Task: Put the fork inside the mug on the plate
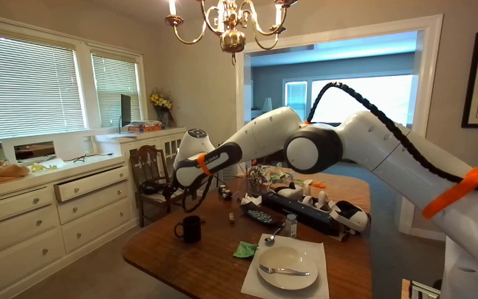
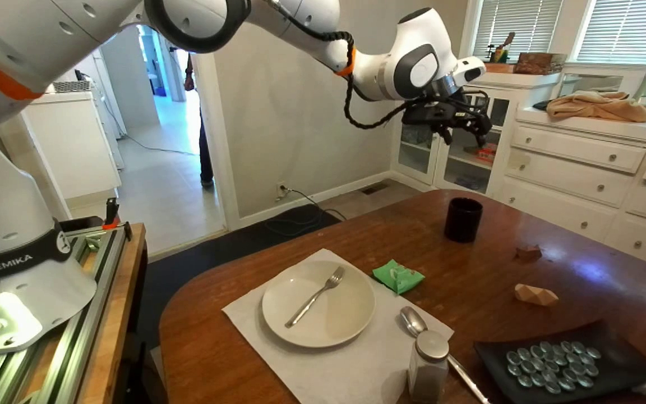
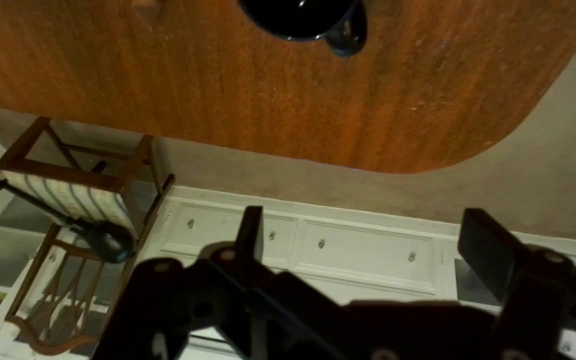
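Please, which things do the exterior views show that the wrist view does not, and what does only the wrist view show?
Only the exterior views: the fork lying on the plate, the spoon and the green packet.
Only the wrist view: clear stripes on the chair seat; the chair itself also appears in an exterior view.
Shared by all: the mug, the table, white drawers and the pincer.

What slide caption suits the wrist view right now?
Open, empty pincer in foreground; dark mug, cropped at top, on wooden table.
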